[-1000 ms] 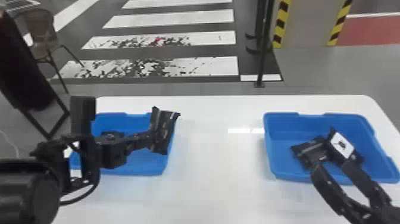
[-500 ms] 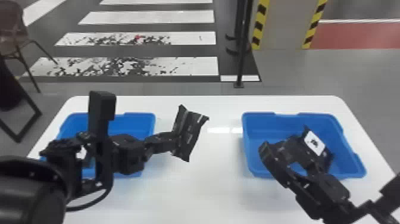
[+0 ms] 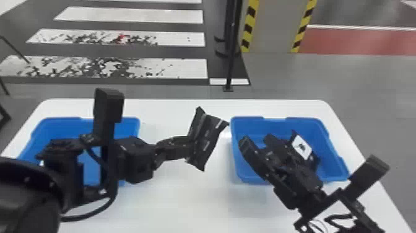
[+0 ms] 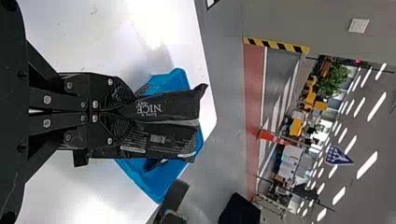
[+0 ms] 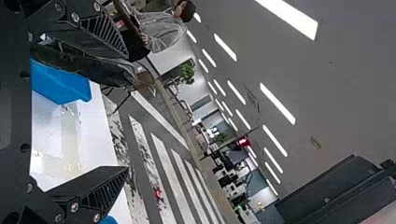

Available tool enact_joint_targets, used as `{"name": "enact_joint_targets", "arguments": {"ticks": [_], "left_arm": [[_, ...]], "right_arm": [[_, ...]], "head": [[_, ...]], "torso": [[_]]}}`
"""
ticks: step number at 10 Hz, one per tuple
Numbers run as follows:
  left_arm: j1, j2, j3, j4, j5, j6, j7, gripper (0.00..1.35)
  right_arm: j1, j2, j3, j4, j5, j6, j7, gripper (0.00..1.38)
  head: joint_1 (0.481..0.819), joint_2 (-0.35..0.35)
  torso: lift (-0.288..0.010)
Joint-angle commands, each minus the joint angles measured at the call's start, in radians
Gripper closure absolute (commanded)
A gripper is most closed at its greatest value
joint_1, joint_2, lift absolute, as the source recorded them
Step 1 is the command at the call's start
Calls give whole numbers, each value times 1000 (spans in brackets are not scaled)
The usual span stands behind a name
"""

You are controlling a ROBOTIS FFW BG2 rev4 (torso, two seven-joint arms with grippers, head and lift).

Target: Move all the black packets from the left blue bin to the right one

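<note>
Head view: a black packet [image 3: 206, 141] is held at centre frame by the left gripper [image 3: 189, 145], whose fingers are closed on one side of it; the packet's free edges are spread. The packet is seen over the white table [image 3: 185, 206], between the two bins, its upper right corner near the rim of the right blue bin [image 3: 247, 117]. The left blue bin [image 3: 131, 120], at left of frame, is partly covered by the left arm; its contents cannot be told.

The right gripper [image 3: 257, 143] is seen at right of frame, over the right bin, with fingers parted. A white-labelled packet [image 3: 302, 148] is noted in that bin, just beside the gripper; contact cannot be confirmed.

Left wrist view: printed faces of the held packet are visible beyond the closed fingers. Right wrist view: a wide gap is seen between the fingers.
</note>
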Motion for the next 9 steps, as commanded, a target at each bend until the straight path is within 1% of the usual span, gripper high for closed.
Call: {"name": "enact_joint_targets", "arguments": {"ticks": [1,4,5,6,7,8,9], "left_arm": [[-8,-1,-27,1,15,-3,0,1196],[-23,-5,-67,13,49,-7,0,1196],[-30,-7,-76,21,53,-7,0,1196],[-35,-7,-82,28,59,-7,0,1196],[-35,-8,-86,33,63,-7,0,1196],[-35,-8,-86,35,63,-7,0,1196],[-35,-8,-80,35,63,-10,0,1196]], "right_arm": [[-18,-1,9,15,-6,0,-2,182],[-40,-4,32,27,-20,0,-9,193],[-45,-4,42,27,-26,0,-11,228],[-47,-4,54,32,-36,0,-12,391],[-49,-4,58,40,-54,0,-14,759],[-49,-4,62,47,-74,0,-14,1010],[-49,-3,64,52,-84,0,-14,1300]], "head": [[695,-63],[695,-89],[695,-96],[695,-99],[695,-98],[695,-98],[695,-97]], "torso": [[-140],[-140],[-140],[-140],[-140],[-140],[-140]]}}
